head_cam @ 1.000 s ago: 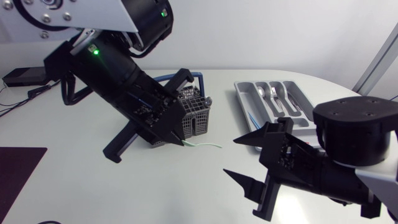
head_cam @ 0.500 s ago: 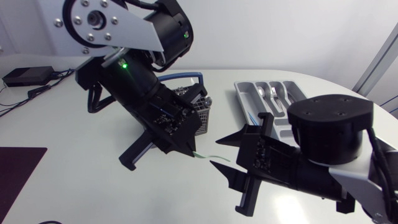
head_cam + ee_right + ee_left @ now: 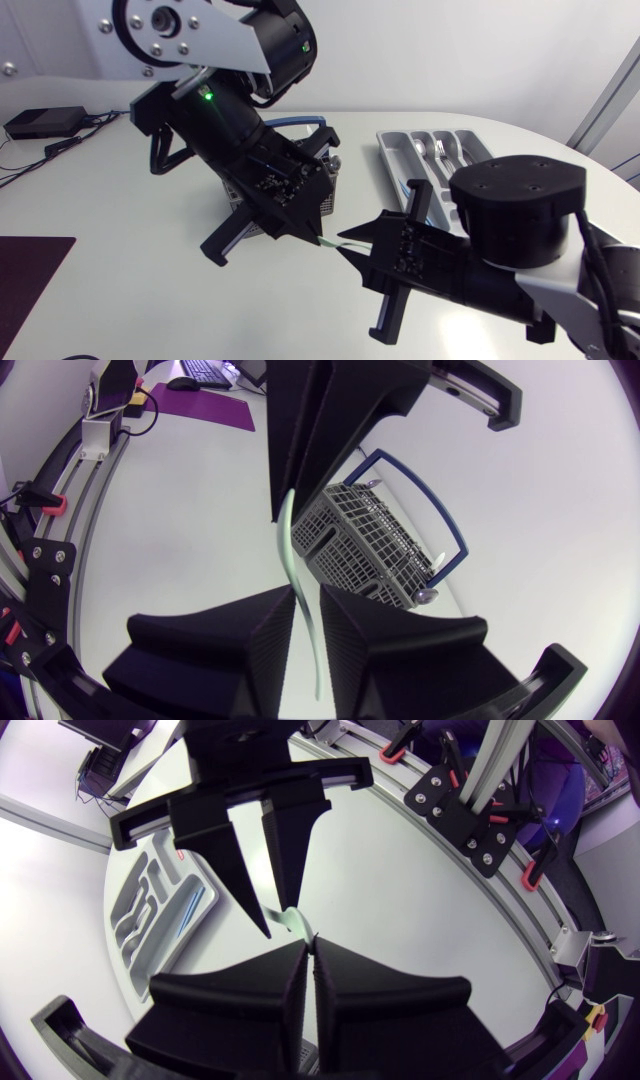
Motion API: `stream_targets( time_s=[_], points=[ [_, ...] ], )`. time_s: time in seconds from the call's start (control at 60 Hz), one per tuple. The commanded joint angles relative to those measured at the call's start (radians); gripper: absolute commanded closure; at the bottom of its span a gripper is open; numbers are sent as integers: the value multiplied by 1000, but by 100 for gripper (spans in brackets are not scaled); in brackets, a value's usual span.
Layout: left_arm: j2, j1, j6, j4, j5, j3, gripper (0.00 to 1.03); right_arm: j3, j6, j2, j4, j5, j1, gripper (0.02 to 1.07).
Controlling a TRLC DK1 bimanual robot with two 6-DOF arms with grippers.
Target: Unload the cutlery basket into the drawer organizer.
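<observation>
The pale green utensil hangs in the air above the desk, in front of the basket, with its near end running into the right pincer. In the right wrist view the utensil sits in a very narrow gap. I cannot tell whether that pincer has clamped it or only straddles it.

Just beyond, the left pincer is closed tight on the utensil's other end and carries its weight. Behind the left arm stands the grey cutlery basket with its blue handle up. Farthest off, on the right side of the desk, lies the drawer organizer, with some silver cutlery already in its compartments.

This looks like a hand-over between the arms. Next, the right pincer needs a sure grip before the left lets go. Then the right arm carries the piece to a free compartment of the organizer, keeping the thin, light strip from slipping or swinging.
</observation>
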Motion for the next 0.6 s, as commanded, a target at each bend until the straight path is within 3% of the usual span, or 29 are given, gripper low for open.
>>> stream_targets(
  time_s=[0.0,0.233,0.383,0.467,0.483,0.583],
  points=[
    [23,-3,-17,-6,12,27,100,-31,-21,8,27,25,9,101],
    [34,5,-17,-5,11,37,95,-48,-27,-3,27,38,11,101],
    [43,33,-37,21,6,56,52,-67,-38,-21,25,38,8,101],
    [49,54,-41,25,5,75,7,-87,-51,-49,20,36,0,101],
    [54,60,-44,26,5,81,3,-90,-54,-53,19,36,-1,101],
    [81,94,-74,38,3,119,3,-123,-82,-88,19,30,-34,101]
  ],
)
